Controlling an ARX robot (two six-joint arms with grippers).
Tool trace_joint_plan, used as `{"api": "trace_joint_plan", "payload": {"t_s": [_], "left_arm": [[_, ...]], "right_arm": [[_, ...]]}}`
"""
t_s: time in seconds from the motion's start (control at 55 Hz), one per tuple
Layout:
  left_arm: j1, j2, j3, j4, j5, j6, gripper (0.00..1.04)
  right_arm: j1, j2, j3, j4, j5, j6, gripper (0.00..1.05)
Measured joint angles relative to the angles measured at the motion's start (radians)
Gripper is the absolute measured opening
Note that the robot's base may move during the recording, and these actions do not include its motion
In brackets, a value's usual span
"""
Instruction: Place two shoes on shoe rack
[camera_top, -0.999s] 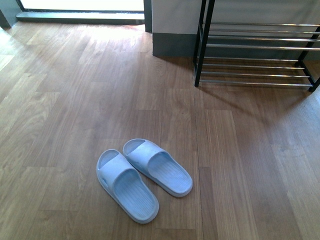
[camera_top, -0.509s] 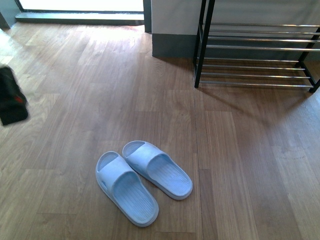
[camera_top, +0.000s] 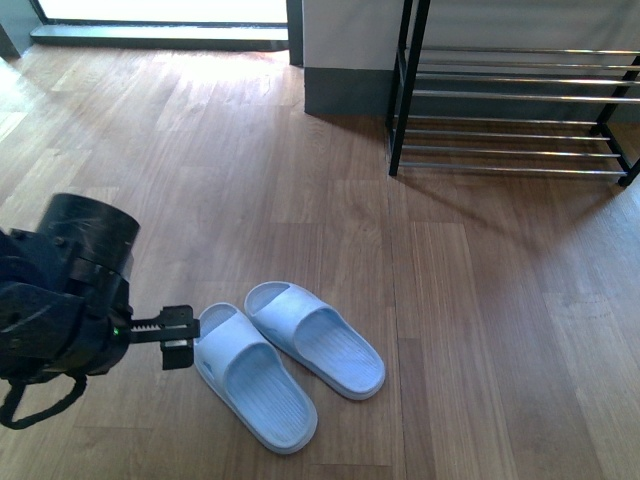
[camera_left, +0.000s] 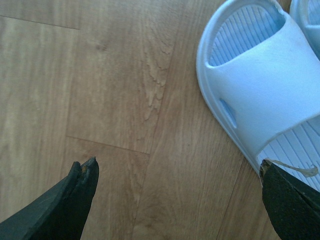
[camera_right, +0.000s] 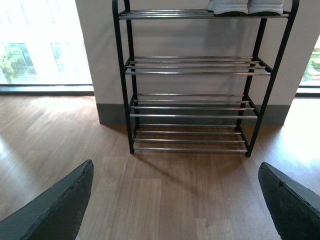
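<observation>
On the wood floor (camera_top: 480, 330), close in front of the robot, the two pale blue slides lie side by side & touching, soles down, strap ends pointing away & to the left. The closer slide (camera_top: 255, 375) is next to the left arm (camera_top: 70, 300); the farther slide (camera_top: 318, 338) is just to its right. The left jaws sit low at the strap end of the closer slide, on its outer side. In the left wrist view they're spread wide w/ nothing gripped. One fingertip (camera_left: 80, 197) is over bare floor, the other fingertip (camera_left: 287, 197) right at the outer rim of the closer slide (camera_left: 260, 95); touching or just above, can't tell. Most of the gap btw them is bare floor, w/ the slide at one side only. A corner of the farther slide (camera_left: 309, 12) shows at the frame edge. The shoe rack (camera_top: 510, 110) stands well apart from the slides, against the wall (camera_top: 350, 30) at far right, black frame w/ chrome rods. The right wrist view faces the shoe rack (camera_right: 190, 85) from a distance. The right jaws are wide open too, fingertips (camera_right: 60, 210) at the frame corners, holding nothing, only floor & rack seen btw them. White soles of a pair of shoes (camera_right: 235, 6) sit on the top tier, the rest cropped.
</observation>
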Motion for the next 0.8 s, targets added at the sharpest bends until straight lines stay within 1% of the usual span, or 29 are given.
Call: {"api": "trace_joint_plan", "payload": {"t_s": [0.163,0.272,0.327,0.436,0.618,0.799], "left_arm": [[-0.042,0.132,0.123,-0.036,0.022,-0.037,0.95],[-0.068,0.190,0.179,-0.042,0.053,-0.050,0.95],[-0.080,0.214,0.216,-0.070,0.052,-0.050,0.95],[-0.096,0.258,0.272,-0.073,0.061,-0.070,0.95],[-0.103,0.343,0.353,-0.089,0.051,-0.106,0.95],[-0.092,0.376,0.360,-0.063,-0.018,-0.112,0.95]], "right_arm": [[0.000,0.000,0.000,0.000,0.000,0.000,0.96],[0.000,0.000,0.000,0.000,0.000,0.000,0.96],[0.000,0.000,0.000,0.000,0.000,0.000,0.96],[0.000,0.000,0.000,0.000,0.000,0.000,0.96],[0.000,0.000,0.000,0.000,0.000,0.000,0.96],[0.000,0.000,0.000,0.000,0.000,0.000,0.96]]}}
